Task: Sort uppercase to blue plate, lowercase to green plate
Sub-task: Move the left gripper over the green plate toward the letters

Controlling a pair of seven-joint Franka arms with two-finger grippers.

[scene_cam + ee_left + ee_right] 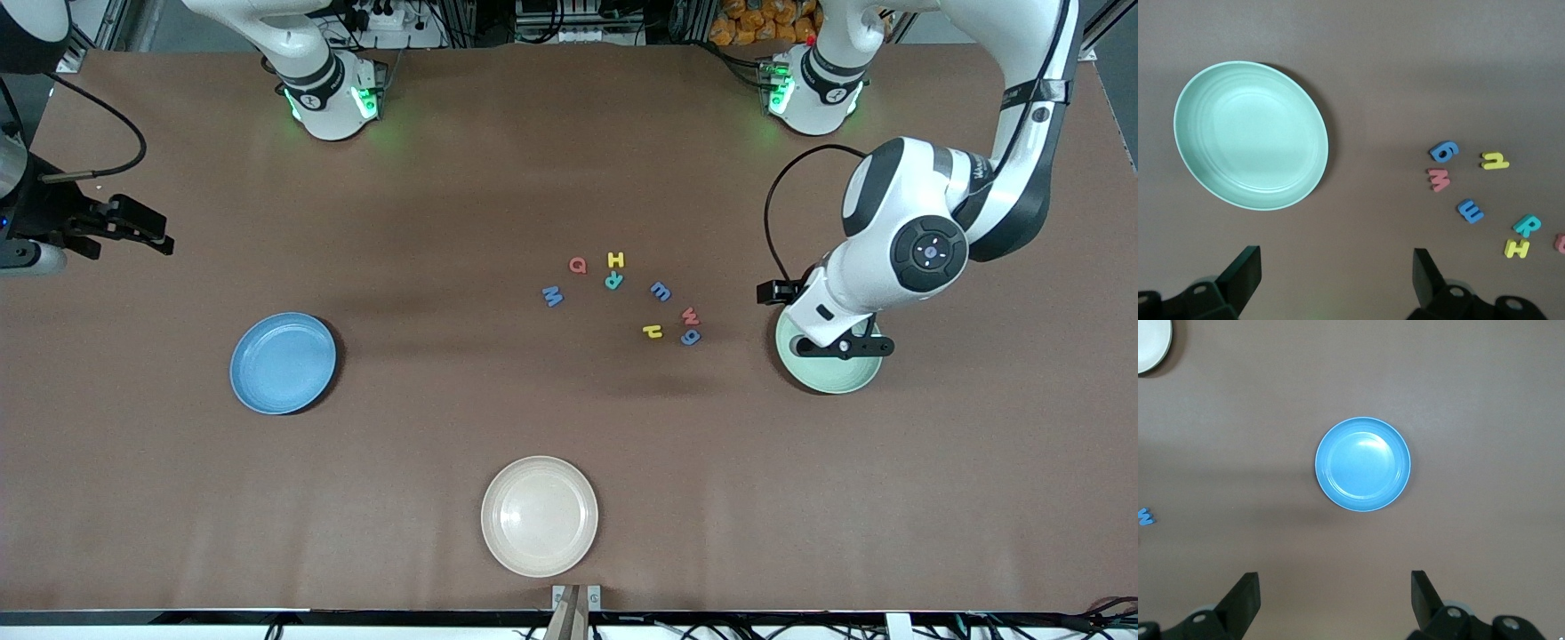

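Uppercase letters lie mid-table: red Q (578, 265), yellow H (615, 260), teal R (613, 281), blue M (552, 296). The lowercase ones lie beside them toward the left arm's end: blue m (661, 291), red w (691, 315), yellow h (653, 332), blue g (691, 337). The blue plate (283, 363) and green plate (831, 380) hold nothing. My left gripper (845, 348) hangs open over the green plate (1250, 133), fingers empty. My right gripper (153, 229) hangs open and empty at the right arm's end, looking down on the blue plate (1363, 464).
A cream plate (540, 516) sits near the table's front edge, nearer the front camera than the letters. A black cable loops from the left arm above the green plate.
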